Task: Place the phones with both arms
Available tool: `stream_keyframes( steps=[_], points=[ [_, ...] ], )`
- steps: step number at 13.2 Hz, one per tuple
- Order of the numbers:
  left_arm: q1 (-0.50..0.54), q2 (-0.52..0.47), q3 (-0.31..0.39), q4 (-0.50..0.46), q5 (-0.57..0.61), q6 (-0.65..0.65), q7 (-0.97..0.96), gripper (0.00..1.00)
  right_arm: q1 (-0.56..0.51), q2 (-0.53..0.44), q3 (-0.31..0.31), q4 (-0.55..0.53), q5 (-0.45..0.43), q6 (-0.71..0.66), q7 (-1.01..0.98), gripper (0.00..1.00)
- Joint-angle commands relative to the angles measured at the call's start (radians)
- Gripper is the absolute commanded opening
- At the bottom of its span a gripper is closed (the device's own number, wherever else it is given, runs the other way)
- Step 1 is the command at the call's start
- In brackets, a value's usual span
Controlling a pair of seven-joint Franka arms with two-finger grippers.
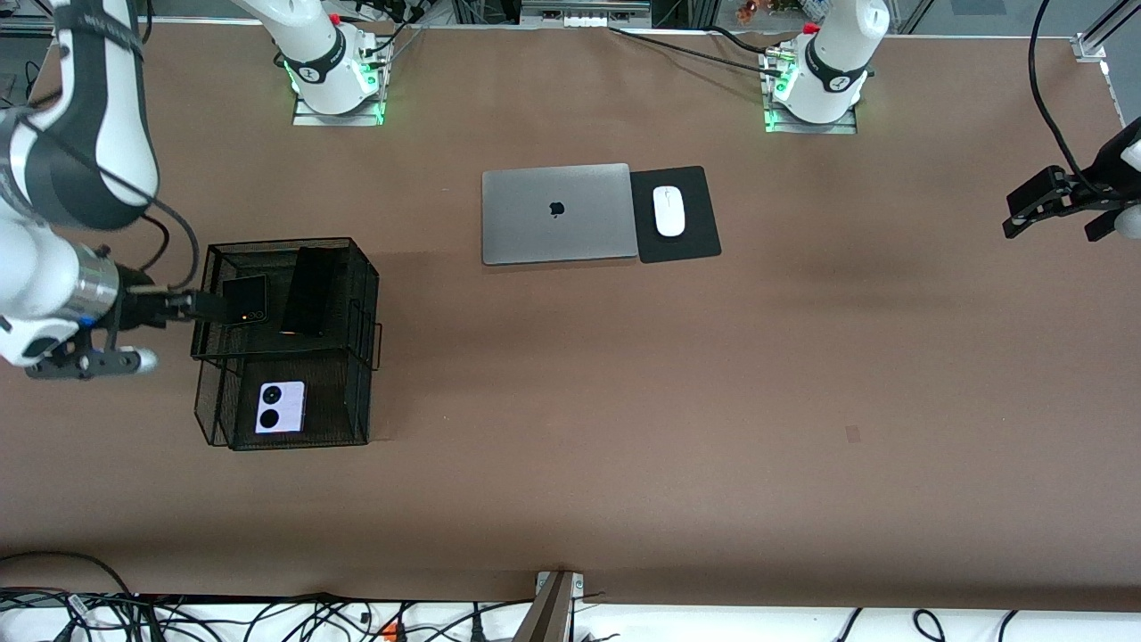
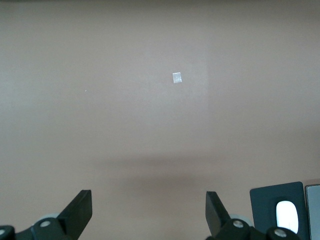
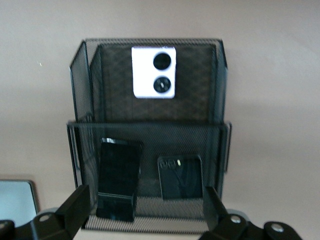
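All three phones are sitting in a black mesh rack (image 1: 290,343) standing near the right arm's end of the table (image 1: 570,428). The small black phone (image 1: 244,300) and the long black phone (image 1: 309,291) are lying side by side in the rack's upper tray. The white phone (image 1: 280,407) is resting in the lower tray, nearer the table's front edge.

The right gripper (image 1: 192,308) is hovering over the upper tray's outer edge, jaws standing apart and holding nothing. The left gripper (image 1: 1038,207) is waiting over the left arm's end of the table, jaws likewise apart and empty.

A laptop (image 1: 557,214) and a mouse (image 1: 669,210) on its pad (image 1: 675,214) are lying mid-table toward the arms' bases.
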Motion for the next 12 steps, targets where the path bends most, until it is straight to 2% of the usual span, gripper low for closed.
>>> stream_keyframes(
  steps=[1, 3, 6, 12],
  points=[
    [-0.006, 0.009, -0.001, 0.019, -0.009, -0.001, -0.003, 1.00, -0.119, -0.173, 0.147, -0.169, -0.081, 0.038, 0.063, 1.00],
    [-0.006, 0.011, -0.001, 0.021, -0.009, -0.001, -0.003, 1.00, -0.192, -0.231, 0.210, -0.203, -0.100, 0.033, 0.071, 1.00],
    [-0.006, 0.011, -0.001, 0.021, -0.006, -0.001, -0.003, 1.00, -0.272, -0.267, 0.256, -0.200, -0.106, 0.010, 0.070, 1.00],
    [-0.006, 0.011, -0.024, 0.024, 0.024, -0.001, -0.003, 1.00, -0.274, -0.265, 0.267, -0.109, -0.152, -0.068, 0.112, 1.00]
  ],
)
